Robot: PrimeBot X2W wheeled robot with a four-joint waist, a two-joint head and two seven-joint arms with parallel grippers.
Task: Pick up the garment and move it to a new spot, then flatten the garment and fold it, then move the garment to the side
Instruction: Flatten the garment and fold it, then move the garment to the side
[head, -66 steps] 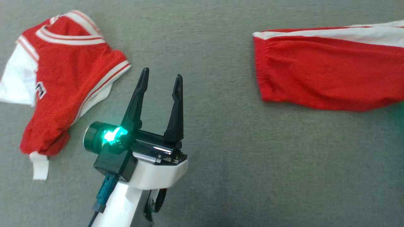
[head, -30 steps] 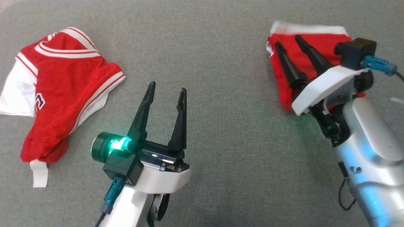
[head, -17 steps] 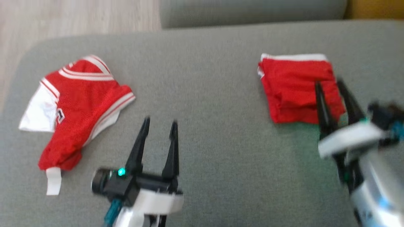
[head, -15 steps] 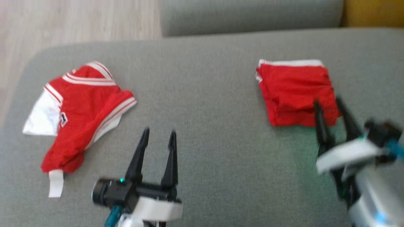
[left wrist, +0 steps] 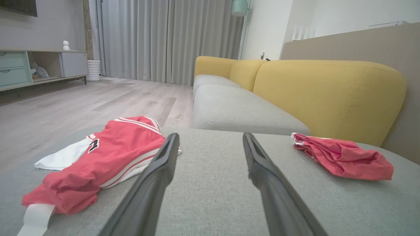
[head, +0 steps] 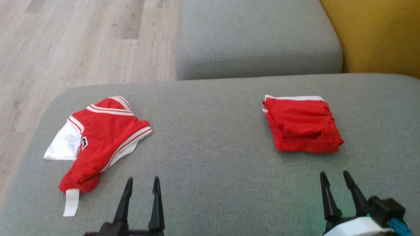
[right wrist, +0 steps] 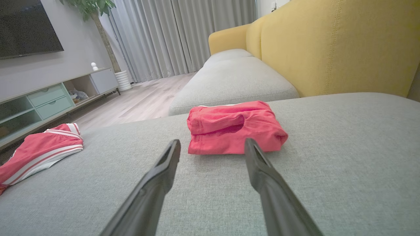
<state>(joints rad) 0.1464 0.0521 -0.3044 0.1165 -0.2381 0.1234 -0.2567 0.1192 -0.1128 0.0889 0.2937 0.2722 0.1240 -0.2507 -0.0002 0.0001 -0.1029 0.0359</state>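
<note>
Looking down from the head view, the folded red garment (head: 302,126) lies on the right of the grey sofa seat (head: 210,157), well apart from a crumpled red-and-white jersey (head: 105,131) on the left. The low wrist views add the yellow backrest (right wrist: 328,49), curtains (left wrist: 147,39) and a TV cabinet (right wrist: 49,98). The left gripper (head: 142,179) and right gripper (head: 334,174) sit at the bottom edge, fingers apart and empty. A second ago the right fingers lay over the garment; now they are clear of it.
</note>
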